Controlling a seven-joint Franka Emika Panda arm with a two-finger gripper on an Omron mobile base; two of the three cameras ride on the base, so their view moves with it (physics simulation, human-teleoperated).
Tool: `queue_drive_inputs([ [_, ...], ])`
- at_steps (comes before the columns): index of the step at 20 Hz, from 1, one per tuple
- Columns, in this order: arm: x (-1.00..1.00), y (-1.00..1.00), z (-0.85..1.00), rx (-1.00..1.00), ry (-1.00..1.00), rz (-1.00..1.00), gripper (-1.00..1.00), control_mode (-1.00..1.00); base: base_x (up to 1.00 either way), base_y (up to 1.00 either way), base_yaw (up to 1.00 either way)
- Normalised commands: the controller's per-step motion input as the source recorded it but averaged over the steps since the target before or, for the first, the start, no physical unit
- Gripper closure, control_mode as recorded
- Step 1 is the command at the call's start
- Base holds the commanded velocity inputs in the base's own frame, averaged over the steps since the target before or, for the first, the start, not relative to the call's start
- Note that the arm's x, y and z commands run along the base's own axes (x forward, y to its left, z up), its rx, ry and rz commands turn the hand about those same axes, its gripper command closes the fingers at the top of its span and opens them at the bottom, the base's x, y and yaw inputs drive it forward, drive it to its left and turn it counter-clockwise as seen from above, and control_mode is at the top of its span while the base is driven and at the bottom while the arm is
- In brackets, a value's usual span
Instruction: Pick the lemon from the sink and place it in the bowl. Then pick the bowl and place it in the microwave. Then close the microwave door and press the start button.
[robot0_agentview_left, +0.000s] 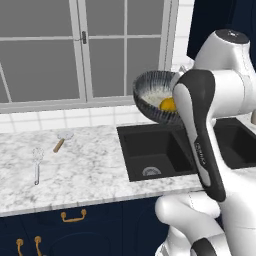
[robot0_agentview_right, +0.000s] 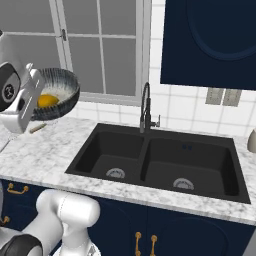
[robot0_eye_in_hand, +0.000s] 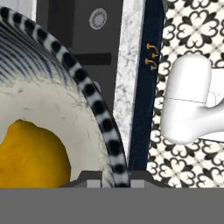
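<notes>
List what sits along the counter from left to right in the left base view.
Whisk → wooden-handled strainer → sink, with the bowl holding the lemon raised above it.
</notes>
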Motion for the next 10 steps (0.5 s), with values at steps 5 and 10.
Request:
queue_drive_inputs([
  [5, -0.70, -0.31, 0.28, 0.09, -0.01, -0.09, 1.00, -1.00, 0.00, 0.00, 0.00],
  [10, -0.40, -0.18, 0.02, 0.05, 0.00, -0.01, 1.00, -1.00, 0.00, 0.00, 0.00],
])
